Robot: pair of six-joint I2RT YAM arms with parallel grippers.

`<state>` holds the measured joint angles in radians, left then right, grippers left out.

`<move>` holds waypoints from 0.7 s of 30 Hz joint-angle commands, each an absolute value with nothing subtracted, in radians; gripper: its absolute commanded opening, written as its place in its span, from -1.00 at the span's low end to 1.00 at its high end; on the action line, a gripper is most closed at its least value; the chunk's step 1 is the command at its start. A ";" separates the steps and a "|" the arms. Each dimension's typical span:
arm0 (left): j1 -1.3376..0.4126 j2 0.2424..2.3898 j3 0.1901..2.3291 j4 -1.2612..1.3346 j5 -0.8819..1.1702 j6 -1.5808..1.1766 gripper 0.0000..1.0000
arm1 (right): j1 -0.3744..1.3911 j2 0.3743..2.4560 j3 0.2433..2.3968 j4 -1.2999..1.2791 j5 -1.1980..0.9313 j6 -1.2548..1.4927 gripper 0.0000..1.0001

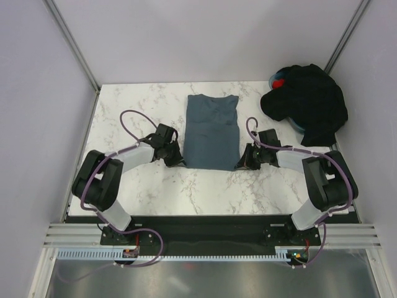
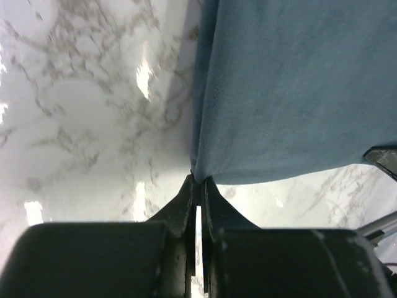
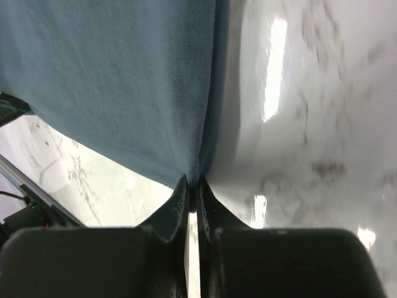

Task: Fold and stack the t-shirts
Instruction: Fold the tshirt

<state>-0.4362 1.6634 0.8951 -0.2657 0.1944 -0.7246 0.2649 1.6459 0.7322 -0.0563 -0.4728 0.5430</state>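
Left fingers (image 2: 190,194) are clamped on the 7 o'clock corner of the blue-grey t-shirt (image 1: 213,129), right fingers (image 3: 181,194) on its 5 o'clock corner. That shirt is spread flat at the middle of the bench (image 1: 136,105); black t-shirts (image 1: 310,102) are heaped at 2 o'clock, well apart from it

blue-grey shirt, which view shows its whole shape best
Top external: the whole blue-grey shirt lies there as a long strip. The left wrist view shows only its near end, from the left gripper across to the right; the right wrist view shows only the near end, from the right gripper across to the left.
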 commanded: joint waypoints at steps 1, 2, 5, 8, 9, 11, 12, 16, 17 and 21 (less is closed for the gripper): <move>-0.462 1.530 0.881 -0.360 0.201 -0.733 -0.96 | 0.273 1.530 0.698 -0.236 -0.479 0.601 -1.00; -0.477 1.475 0.876 -0.380 0.202 -0.733 -0.96 | 0.276 1.458 0.701 -0.267 -0.476 0.603 -1.00; -0.511 1.351 0.854 -0.481 0.206 -0.736 -0.96 | 0.291 1.315 0.733 -0.434 -0.430 0.600 -1.00; -0.547 1.255 0.833 -0.573 0.210 -0.755 -0.96 | 0.299 1.197 0.756 -0.586 -0.423 0.604 -1.00; -0.557 1.193 0.828 -0.616 0.213 -0.761 -0.96 | 0.305 1.169 0.758 -0.615 -0.429 0.609 -1.00; -0.580 1.128 0.834 -0.661 0.212 -0.776 -0.96 | 0.319 1.085 0.767 -0.693 -0.423 0.629 -1.00; -0.584 1.076 0.841 -0.688 0.209 -0.779 -0.96 | 0.336 1.059 0.776 -0.718 -0.419 0.635 -1.00; -0.588 0.997 0.931 -0.810 0.190 -0.776 -0.96 | 0.364 0.967 0.860 -0.833 -0.393 0.655 -1.00; -0.588 0.994 0.951 -0.822 0.187 -0.772 -0.96 | 0.362 0.966 0.879 -0.847 -0.385 0.652 -1.00; -0.584 1.038 1.066 -0.873 0.126 -0.739 -0.93 | 0.364 1.015 1.006 -0.909 -0.335 0.595 -1.00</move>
